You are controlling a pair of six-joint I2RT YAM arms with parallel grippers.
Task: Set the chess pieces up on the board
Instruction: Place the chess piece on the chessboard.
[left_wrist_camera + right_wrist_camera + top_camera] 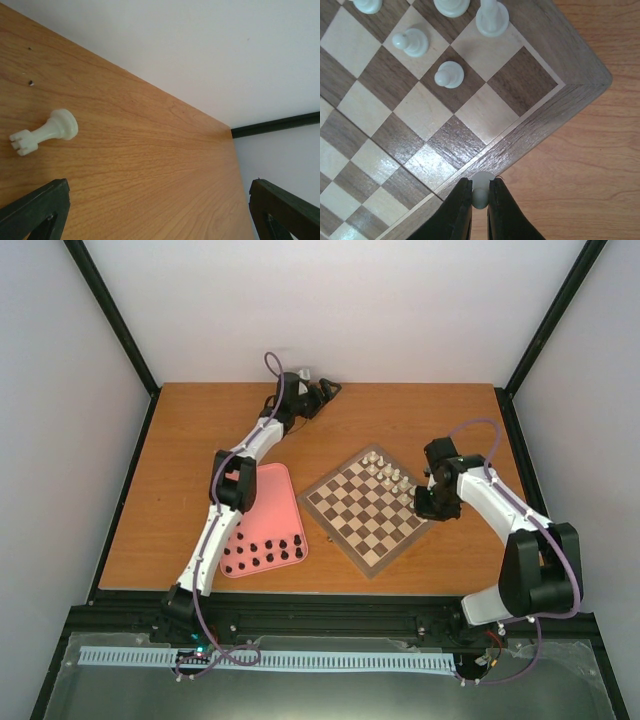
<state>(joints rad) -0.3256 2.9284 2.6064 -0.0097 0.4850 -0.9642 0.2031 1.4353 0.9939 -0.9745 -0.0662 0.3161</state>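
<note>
The board (365, 510) sits mid-frame, with white pieces (386, 471) along its upper-right edge and black ones (262, 556) in the pink tray (265, 488) at left. The right gripper (480, 185) pinches a white pawn (482, 178) at the board's edge. The left gripper (157, 200) is spread wide, with a white rook (44, 132) lying on the table (175, 150) nearby.

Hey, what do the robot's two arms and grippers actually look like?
The left arm and right arm both have white links joined by chunky black joints. A thin purple cable runs along each arm, looping free near the wrist. The left gripper and right gripper have plain black, wedge-shaped fingers tapering to narrow tips. No markings or sleeves are visible.
</note>
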